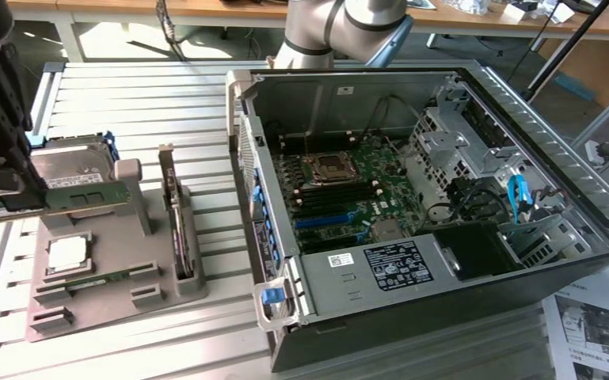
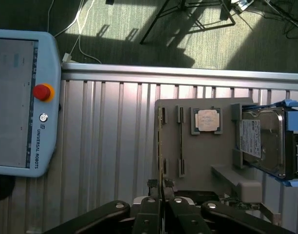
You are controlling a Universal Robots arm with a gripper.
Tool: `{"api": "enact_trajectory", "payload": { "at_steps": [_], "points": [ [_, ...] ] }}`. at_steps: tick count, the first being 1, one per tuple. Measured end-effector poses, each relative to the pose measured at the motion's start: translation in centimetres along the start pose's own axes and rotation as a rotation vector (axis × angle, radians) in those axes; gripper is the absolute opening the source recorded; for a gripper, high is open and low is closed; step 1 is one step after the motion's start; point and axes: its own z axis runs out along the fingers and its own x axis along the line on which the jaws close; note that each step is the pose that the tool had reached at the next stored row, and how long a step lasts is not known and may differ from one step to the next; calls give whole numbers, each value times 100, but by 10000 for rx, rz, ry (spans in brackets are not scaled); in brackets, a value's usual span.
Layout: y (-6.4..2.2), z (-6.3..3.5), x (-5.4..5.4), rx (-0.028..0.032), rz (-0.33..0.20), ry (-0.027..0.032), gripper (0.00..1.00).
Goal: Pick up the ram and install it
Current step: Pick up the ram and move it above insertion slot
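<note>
My gripper (image 1: 32, 199) hangs at the exterior view's left, above the grey holder (image 1: 124, 305), shut on the ram (image 1: 80, 195), a thin green stick held on its long edge well above the holder. In the wrist view the ram (image 2: 161, 146) appears edge-on, running out from between the closed fingers (image 2: 150, 207) of the gripper (image 2: 162, 202). A second, similar green stick (image 1: 98, 279) (image 2: 181, 141) lies in its slot on the holder (image 2: 207, 161). The open computer case (image 1: 557, 158) lies on its side to the exterior view's right, its motherboard (image 1: 336, 186) exposed.
On the holder sit a square silver processor (image 1: 69, 253) (image 2: 207, 120), a hard drive with blue rails (image 1: 72, 162) (image 2: 263, 141) and a dark expansion card on edge (image 1: 177, 222). A teach pendant (image 2: 20, 97) lies on the slatted table (image 1: 135, 103). Papers (image 1: 600, 332) lie beside the case.
</note>
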Motion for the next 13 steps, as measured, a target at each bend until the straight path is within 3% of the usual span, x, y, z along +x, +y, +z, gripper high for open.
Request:
{"api": "enact_trajectory", "payload": {
  "at_steps": [8,13],
  "points": [
    [-270,-9,15,-17,-1,1,13],
    [-487,-17,26,-31,0,5,13]
  ]
}}
